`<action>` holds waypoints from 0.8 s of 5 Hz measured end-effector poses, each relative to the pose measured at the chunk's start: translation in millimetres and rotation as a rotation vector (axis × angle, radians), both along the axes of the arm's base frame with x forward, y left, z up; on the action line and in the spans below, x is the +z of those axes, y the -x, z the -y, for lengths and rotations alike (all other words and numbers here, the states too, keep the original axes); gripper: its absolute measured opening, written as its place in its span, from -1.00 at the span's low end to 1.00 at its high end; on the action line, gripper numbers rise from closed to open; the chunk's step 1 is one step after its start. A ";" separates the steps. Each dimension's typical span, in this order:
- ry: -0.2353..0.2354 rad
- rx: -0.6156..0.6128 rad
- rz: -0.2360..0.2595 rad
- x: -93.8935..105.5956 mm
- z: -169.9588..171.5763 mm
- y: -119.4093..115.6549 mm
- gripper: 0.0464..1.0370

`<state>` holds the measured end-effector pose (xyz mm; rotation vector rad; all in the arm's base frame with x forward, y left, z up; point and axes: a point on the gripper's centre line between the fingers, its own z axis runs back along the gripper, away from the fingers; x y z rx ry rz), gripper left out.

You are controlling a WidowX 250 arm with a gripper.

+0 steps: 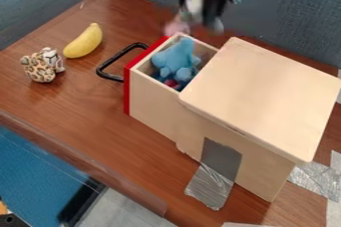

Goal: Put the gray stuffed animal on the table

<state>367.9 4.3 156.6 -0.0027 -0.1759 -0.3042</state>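
In the camera view, the gripper [200, 24] is hanging at twelve to one o'clock, above the back edge of the open drawer [152, 94]. It seems to be pinching a blurred, pale, pink-tipped plush, probably the gray stuffed animal [177, 25], which is dangling toward seven o'clock from the claw. The blue plush [174, 59] is lying inside the drawer.

The step in hand, as I judge it, is lifting the toy up from the drawer, before carrying it down to the table [86, 111]. Wood at nine o'clock, between the leopard-print toy [39, 69] and the red drawer front [126, 91], is offering a good landing. Going well means staying high while crossing the black handle [110, 61], passing the banana [85, 41] at ten o'clock without brushing it, lowering straight until the soft body is resting, then easing open and lifting slowly, lest the fabric cling.
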 end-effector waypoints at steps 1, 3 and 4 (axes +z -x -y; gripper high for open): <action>-0.014 0.055 -0.010 -10.4 -29.3 -14.7 0.13; -0.018 0.148 0.007 -42.7 -92.8 -43.6 0.13; -0.029 0.155 -0.014 -73.0 -113.3 -53.5 0.13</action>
